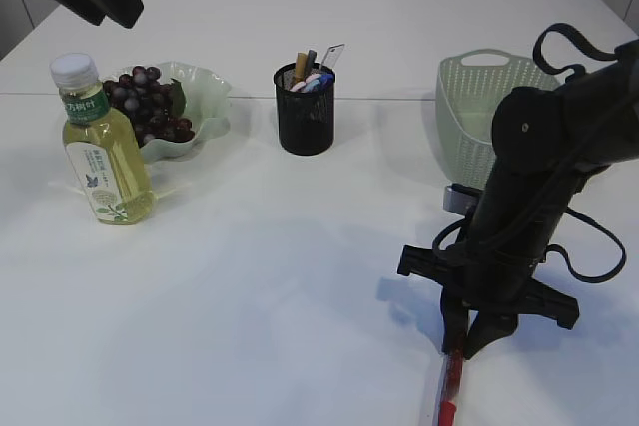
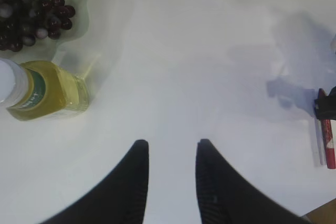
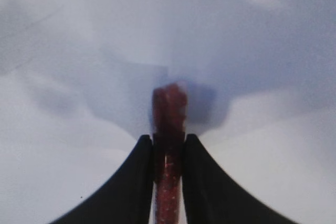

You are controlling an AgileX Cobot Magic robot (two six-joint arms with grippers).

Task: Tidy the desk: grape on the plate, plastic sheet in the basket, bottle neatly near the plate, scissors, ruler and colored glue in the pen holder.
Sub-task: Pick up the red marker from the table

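Two black fingers (image 3: 144, 177) of our right gripper (image 3: 168, 153) press against the sides of the red glue stick (image 3: 169, 129), pinching it just behind its blurred tip. In the exterior view the glue (image 1: 451, 386) lies on the white table (image 1: 280, 276) at the near right edge, pointing away from the arm, with the right gripper (image 1: 471, 341) standing nearly upright over its far end. Beside the glue runs a thin clear strip; we cannot tell what it is.

Behind that arm stands the green basket (image 1: 479, 97), partly hidden by the arm's black body and cables. A small grey clamp-like thing (image 1: 457, 199) shows just left of the arm, near the basket's foot.

Further left, mid-table, sits the black mesh holder (image 1: 305, 112), upright, with several items sticking out of its top; they are too small to name surely. Nothing lies between holder and glue except bare table and shadow.

At the far left the grapes (image 1: 145, 102) lie on the pale green plate (image 1: 205, 97). The bottle (image 1: 100, 147) of yellow drink stands touching the plate's near left side, leaning slightly, white cap up.

Our left gripper (image 2: 172, 148) hovers high over the middle of the table, fingers spread and holding nothing. From its view the bottle (image 2: 39, 90) and grapes (image 2: 34, 22) lie to the upper left, the glue (image 2: 326, 137) at the right edge.
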